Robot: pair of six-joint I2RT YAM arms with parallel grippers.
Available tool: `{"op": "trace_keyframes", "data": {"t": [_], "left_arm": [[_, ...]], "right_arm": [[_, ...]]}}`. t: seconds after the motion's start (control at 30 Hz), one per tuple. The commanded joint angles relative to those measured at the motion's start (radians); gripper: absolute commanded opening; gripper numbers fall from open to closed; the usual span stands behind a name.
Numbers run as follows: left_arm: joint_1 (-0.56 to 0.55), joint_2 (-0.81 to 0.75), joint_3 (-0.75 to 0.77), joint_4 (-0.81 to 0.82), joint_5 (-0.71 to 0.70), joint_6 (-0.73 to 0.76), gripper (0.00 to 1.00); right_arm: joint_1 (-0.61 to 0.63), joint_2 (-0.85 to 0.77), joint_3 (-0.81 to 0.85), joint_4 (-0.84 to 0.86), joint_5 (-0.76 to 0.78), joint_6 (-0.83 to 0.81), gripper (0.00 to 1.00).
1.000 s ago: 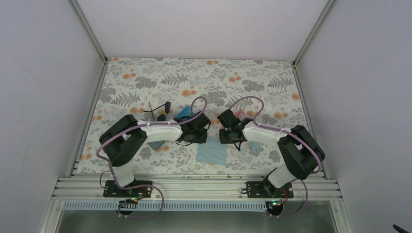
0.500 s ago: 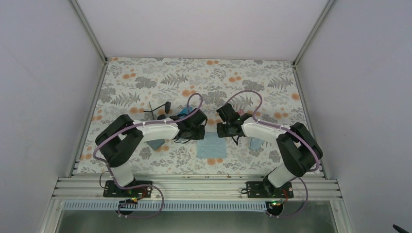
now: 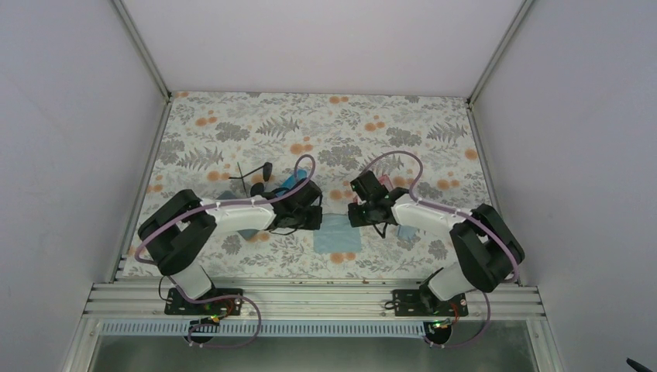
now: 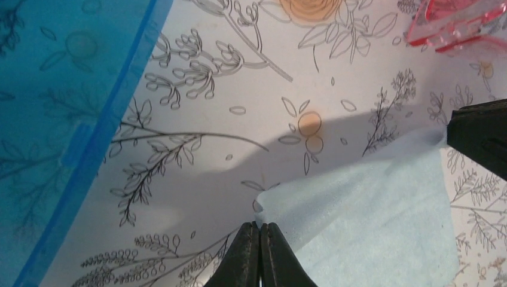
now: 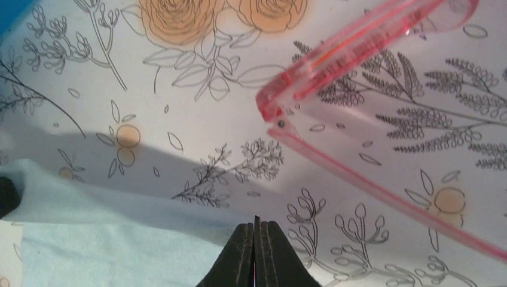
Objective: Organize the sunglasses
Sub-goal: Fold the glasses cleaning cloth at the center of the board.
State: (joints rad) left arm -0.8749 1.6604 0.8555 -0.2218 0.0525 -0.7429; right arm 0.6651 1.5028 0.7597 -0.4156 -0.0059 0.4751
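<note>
Both arms had shifted slightly outward since a second earlier. The left gripper (image 4: 261, 226), slightly parted then, was now pinched shut on one far corner of the blue cloth (image 4: 370, 227). The right gripper (image 5: 256, 224) was clamped on the other corner, and the cloth's far edge was lifted off the table (image 3: 372, 124). The pink sunglasses (image 5: 359, 66) lay just beyond the cloth, cut off in both wrist views and mostly hidden from above by the right arm. The black sunglasses (image 3: 259, 178) lay unmoved at the far left, near the blue case (image 4: 60, 119), their shape hard to make out.
</note>
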Motion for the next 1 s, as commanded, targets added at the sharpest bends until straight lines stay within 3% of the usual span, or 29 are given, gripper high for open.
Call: {"op": "trace_keyframes", "data": {"t": [0.0, 0.23, 0.73, 0.97], "left_arm": [[0.0, -0.048, -0.036, 0.025, 0.045, 0.02, 0.02], [-0.011, -0.095, -0.087, 0.027, 0.081, 0.004, 0.02], [-0.034, -0.121, -0.12, 0.006, 0.067, -0.029, 0.02], [-0.042, -0.119, -0.134, 0.029, 0.084, -0.034, 0.02]], "right_arm": [[-0.008, -0.054, -0.036, -0.024, -0.012, 0.025, 0.04], [-0.006, -0.065, -0.048, -0.118, 0.071, 0.093, 0.04], [-0.001, -0.135, -0.064, -0.117, -0.154, 0.084, 0.04], [0.006, -0.128, -0.079, -0.129, -0.112, 0.106, 0.04]]}}
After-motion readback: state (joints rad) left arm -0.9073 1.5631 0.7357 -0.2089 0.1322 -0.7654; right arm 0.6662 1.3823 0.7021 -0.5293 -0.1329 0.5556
